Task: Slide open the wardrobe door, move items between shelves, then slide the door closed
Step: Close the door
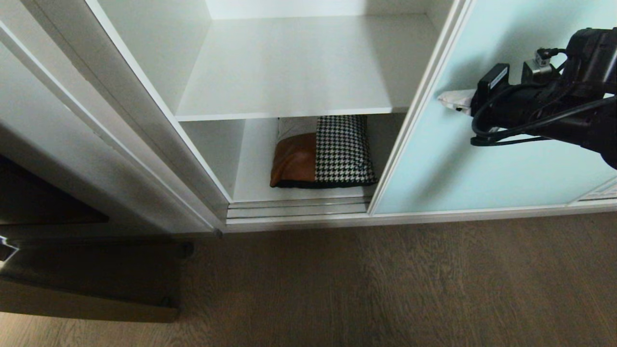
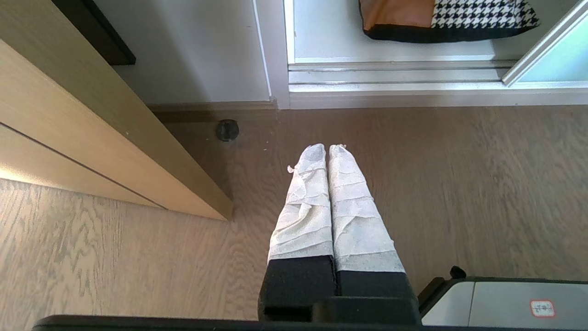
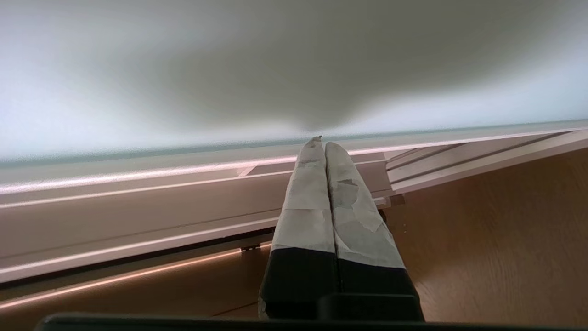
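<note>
Pressing closed taped fingers flat against the frosted door, the right gripper holds nothing; with no hooked edge, it may skid across the glass. Left gripper: shut, empty, parked over the floor. Cushion: bottom shelf, close beside the door frame, liable to snag.
</note>
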Robot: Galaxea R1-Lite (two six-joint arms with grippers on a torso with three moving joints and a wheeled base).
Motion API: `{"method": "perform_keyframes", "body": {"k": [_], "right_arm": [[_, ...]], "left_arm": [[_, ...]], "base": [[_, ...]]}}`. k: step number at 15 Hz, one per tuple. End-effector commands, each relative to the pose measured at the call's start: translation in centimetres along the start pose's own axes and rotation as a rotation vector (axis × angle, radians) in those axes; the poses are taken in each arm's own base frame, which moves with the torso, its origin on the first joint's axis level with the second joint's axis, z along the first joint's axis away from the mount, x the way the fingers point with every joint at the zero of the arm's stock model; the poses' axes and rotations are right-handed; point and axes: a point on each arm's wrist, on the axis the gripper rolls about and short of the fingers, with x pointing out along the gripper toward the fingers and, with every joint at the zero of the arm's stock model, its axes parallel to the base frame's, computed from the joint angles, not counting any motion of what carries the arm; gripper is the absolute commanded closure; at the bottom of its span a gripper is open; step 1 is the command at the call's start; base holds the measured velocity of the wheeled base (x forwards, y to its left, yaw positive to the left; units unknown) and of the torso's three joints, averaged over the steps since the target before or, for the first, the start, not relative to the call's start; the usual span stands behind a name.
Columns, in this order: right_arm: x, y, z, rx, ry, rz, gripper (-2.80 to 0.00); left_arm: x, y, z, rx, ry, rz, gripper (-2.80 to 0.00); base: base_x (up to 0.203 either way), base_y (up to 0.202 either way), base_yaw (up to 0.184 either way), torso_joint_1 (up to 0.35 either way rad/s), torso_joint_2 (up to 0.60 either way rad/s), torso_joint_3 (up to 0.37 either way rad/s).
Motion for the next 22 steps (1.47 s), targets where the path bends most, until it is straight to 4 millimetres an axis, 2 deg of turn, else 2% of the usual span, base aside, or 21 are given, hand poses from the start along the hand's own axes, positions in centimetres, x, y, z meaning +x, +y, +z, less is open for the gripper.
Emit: {"method": "perform_keyframes", "body": {"k": [1,14,22], "right_arm": [[0.5,-0.5,-0.2,0.011,0.013,-0.007,0.00],[2.5,-0.7,-1.2,0.013,0.051,0.006,0.00],[5.0,0.5,-3.6,0.001,0.080,0.035,0.00]], "left_arm": [[0.0,0.0,0.0,0.000,0.000,0.000,0.00],[0.0,0.0,0.0,0.000,0.000,0.000,0.00],[0.0,0.0,0.0,0.000,0.000,0.000,0.00]], "base": [[0.000,0.000,0.000,0.000,0.00,0.000],[0.000,0.000,0.000,0.000,0.00,0.000],[0.000,0.000,0.000,0.000,0.00,0.000]]}}
